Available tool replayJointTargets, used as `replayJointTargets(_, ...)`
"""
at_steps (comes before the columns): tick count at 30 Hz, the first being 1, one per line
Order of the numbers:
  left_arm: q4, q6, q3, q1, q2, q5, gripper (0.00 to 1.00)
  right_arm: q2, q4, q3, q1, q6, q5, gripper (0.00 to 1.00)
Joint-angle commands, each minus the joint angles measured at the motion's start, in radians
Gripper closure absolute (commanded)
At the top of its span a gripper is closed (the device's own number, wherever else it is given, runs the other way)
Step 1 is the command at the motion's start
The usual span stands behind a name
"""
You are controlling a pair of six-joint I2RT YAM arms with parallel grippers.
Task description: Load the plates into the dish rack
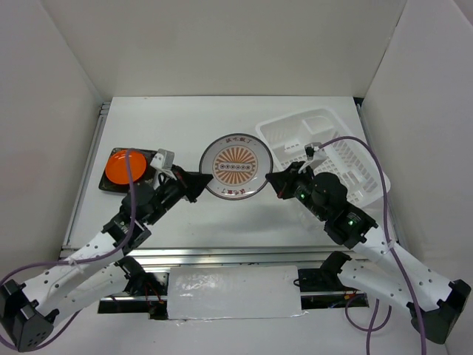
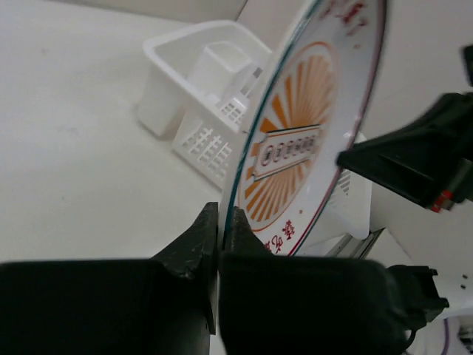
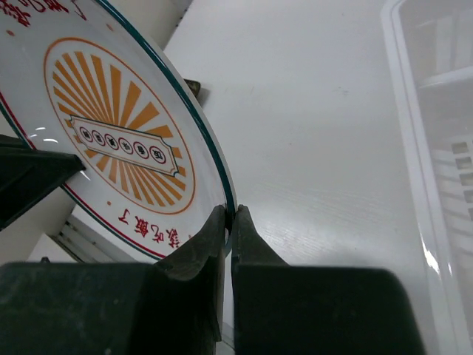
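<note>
The round white sunburst plate (image 1: 235,167) is held above the table between both arms. My left gripper (image 1: 199,185) is shut on its left rim; the plate (image 2: 310,133) stands on edge in the left wrist view, pinched at my gripper (image 2: 222,222). My right gripper (image 1: 275,181) is shut on its right rim, seen in the right wrist view (image 3: 229,220) with the plate (image 3: 122,140) to the left. The orange plate (image 1: 124,168) lies on the dark square plate (image 1: 148,158) at the far left. The white dish rack (image 1: 325,151) stands at the right, with no plates showing in it.
The rack's partitioned compartment (image 2: 222,70) shows behind the plate in the left wrist view; its rim (image 3: 414,148) runs down the right of the right wrist view. White walls enclose the table. A foil-covered block (image 1: 233,292) lies at the near edge.
</note>
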Motion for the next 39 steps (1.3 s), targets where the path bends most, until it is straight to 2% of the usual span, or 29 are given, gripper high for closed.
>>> replayJointTargets(1,0.095,0.025,-0.002,-0.01,-0.022,0.062,1.0,-0.019,0.153,0.011,0.02,0.004,-0.11,1.0)
replayJointTargets(3,0.101,0.024,-0.006,-0.01,-0.04,0.094,1.0,-0.028,0.182,-0.004,0.02,-0.005,-0.11,0.95)
replayJointTargets(5,0.104,0.018,-0.016,-0.01,-0.062,0.099,1.0,-0.05,0.206,-0.02,0.02,-0.026,-0.113,0.85)
replayJointTargets(6,0.106,0.018,-0.028,-0.01,-0.08,0.1,1.0,-0.063,0.232,-0.024,0.02,-0.036,-0.122,0.72)
replayJointTargets(8,0.118,0.019,-0.043,-0.01,-0.099,0.105,1.0,-0.079,0.249,-0.03,0.017,-0.069,-0.134,0.52)
replayJointTargets(9,0.123,0.021,-0.049,-0.01,-0.106,0.109,1.0,-0.089,0.263,-0.03,0.02,-0.08,-0.148,0.36)
replayJointTargets(10,0.123,0.024,-0.052,-0.01,-0.117,0.114,1.0,-0.094,0.271,-0.029,0.02,-0.091,-0.15,0.3)
replayJointTargets(13,0.126,0.031,-0.055,-0.01,-0.122,0.146,1.0,-0.097,0.275,-0.015,0.02,-0.146,-0.153,0.21)
replayJointTargets(15,0.133,0.031,-0.059,-0.01,-0.122,0.18,1.0,-0.085,0.263,0.011,0.02,-0.197,-0.153,0.19)
replayJointTargets(18,0.136,0.039,-0.056,-0.01,-0.111,0.212,1.0,-0.051,0.236,0.054,0.017,-0.261,-0.188,0.18)
replayJointTargets(23,0.129,0.051,-0.045,-0.01,-0.096,0.257,1.0,0.007,0.206,0.101,0.018,-0.326,-0.193,0.23)
replayJointTargets(26,0.126,0.053,-0.046,-0.01,-0.1,0.251,1.0,0.024,0.205,0.1,0.017,-0.332,-0.199,0.44)
replayJointTargets(28,0.121,0.059,-0.045,-0.01,-0.1,0.243,1.0,0.03,0.2,0.104,0.018,-0.332,-0.219,0.49)
replayJointTargets(39,0.112,0.068,-0.013,-0.01,-0.089,0.275,1.0,0.111,0.144,0.157,0.017,-0.352,-0.285,0.57)
